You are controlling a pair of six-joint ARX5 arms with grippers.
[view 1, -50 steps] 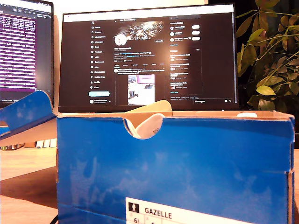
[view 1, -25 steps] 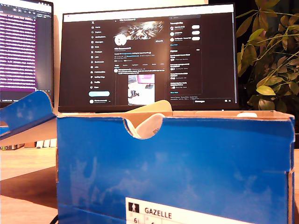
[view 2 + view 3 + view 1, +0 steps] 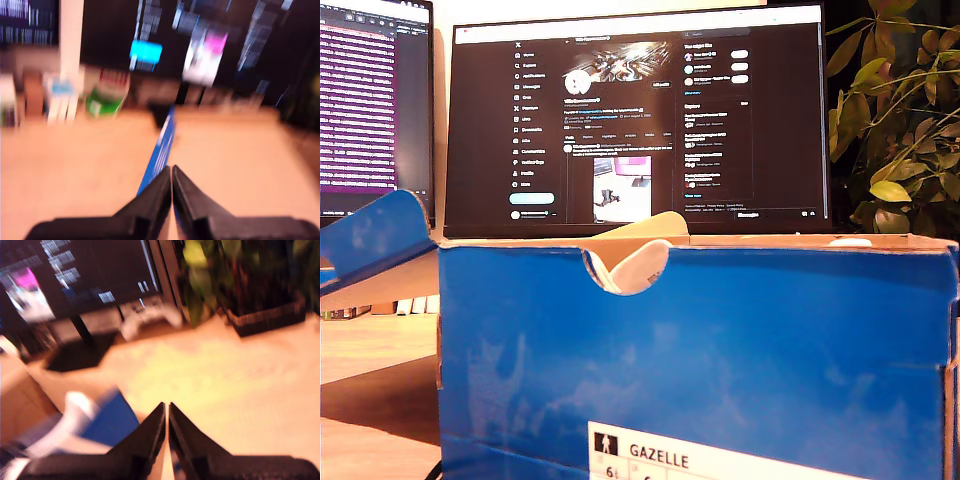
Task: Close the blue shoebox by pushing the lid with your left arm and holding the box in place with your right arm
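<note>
Box [image 3: 700, 350] open, lid [image 3: 370, 245] raised; my first gripper [image 3: 171, 172] and second gripper [image 3: 166, 410]: jaws closed, empty.

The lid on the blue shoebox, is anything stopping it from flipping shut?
Nothing visible blocks it. The lid hangs open off the shoebox at the exterior view's left. A white shoe peeks through the rim notch, just about level with the rim, though how high it sits inside is hidden.

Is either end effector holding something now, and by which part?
Nothing is held. My first gripper and my second gripper are both shut, with nothing between the fingers.
</note>
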